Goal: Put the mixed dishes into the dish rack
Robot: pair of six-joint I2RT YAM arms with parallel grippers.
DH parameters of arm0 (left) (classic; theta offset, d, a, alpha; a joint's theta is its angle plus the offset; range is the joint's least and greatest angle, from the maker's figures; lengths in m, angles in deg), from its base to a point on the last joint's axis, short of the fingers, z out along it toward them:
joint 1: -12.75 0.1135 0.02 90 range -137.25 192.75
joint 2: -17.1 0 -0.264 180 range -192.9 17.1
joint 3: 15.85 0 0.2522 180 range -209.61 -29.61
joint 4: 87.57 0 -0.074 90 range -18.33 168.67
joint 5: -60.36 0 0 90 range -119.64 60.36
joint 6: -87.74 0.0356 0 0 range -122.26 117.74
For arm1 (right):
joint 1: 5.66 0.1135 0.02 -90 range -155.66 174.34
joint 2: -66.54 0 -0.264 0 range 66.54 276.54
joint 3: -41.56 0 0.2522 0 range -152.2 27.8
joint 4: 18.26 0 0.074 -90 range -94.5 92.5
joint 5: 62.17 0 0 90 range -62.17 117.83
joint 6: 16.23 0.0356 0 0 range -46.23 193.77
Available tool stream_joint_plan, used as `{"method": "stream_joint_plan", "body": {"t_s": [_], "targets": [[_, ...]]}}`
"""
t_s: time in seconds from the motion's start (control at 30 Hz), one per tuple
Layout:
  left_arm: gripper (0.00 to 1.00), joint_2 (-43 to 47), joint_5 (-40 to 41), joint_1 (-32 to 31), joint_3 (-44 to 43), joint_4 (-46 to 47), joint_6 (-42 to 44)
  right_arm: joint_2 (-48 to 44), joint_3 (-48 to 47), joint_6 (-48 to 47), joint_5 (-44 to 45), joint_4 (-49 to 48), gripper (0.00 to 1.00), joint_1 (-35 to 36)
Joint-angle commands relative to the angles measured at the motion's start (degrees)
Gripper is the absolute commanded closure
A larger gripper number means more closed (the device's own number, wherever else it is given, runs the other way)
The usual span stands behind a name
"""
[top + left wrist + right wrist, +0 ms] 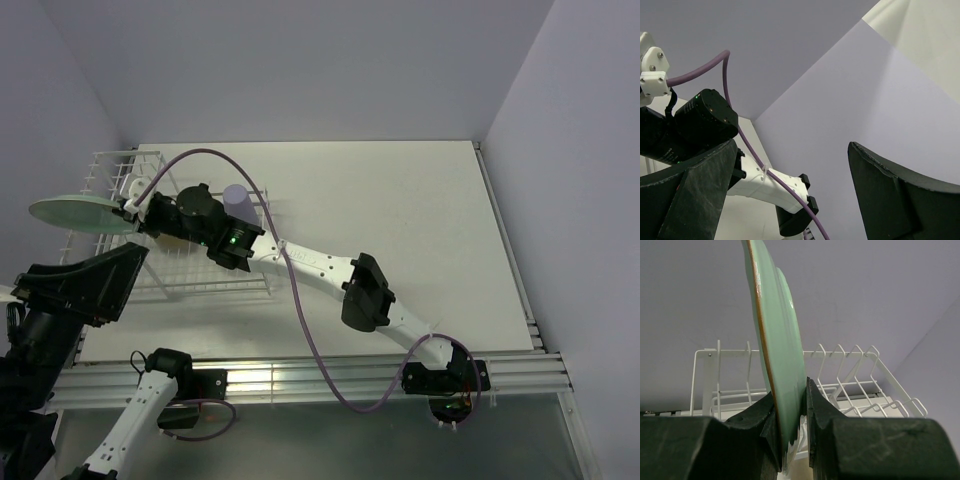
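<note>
— Load status?
— I am clamping the pale green round plate [782, 340] by its rim in my right hand [790, 420], over the white wire dish rack [855, 365]; slotting is pending. The lavender cup [238, 203] is seemingly sitting inside.
— Views?
— Only overhead is showing that cup; left wrist is showing my left hand [792, 167] gaping, empty.

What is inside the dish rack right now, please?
A lavender cup stands in the dish rack near its right wall. The right arm covers the middle, so anything beneath is hidden.
</note>
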Motion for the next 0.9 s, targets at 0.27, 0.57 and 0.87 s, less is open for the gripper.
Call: {"method": "stream_joint_plan", "body": {"t_s": [0.27, 0.57, 0.87], "targets": [[0.01, 0.8, -0.7, 0.4, -0.6, 0.2, -0.5, -0.9, -4.3, 0.8, 1.3, -10.4, 1.00, 0.4], [0.01, 0.8, -0.8, 0.4, -0.8, -0.5, 0.2, -0.1, -5.1, 1.3, 0.2, -10.0, 0.67, 0.5], [0.01, 0.8, -1.5, 0.4, -0.6, -0.5, 0.7, 0.1, -5.1, 1.5, 0.5, -9.4, 0.51, 0.9]]}}
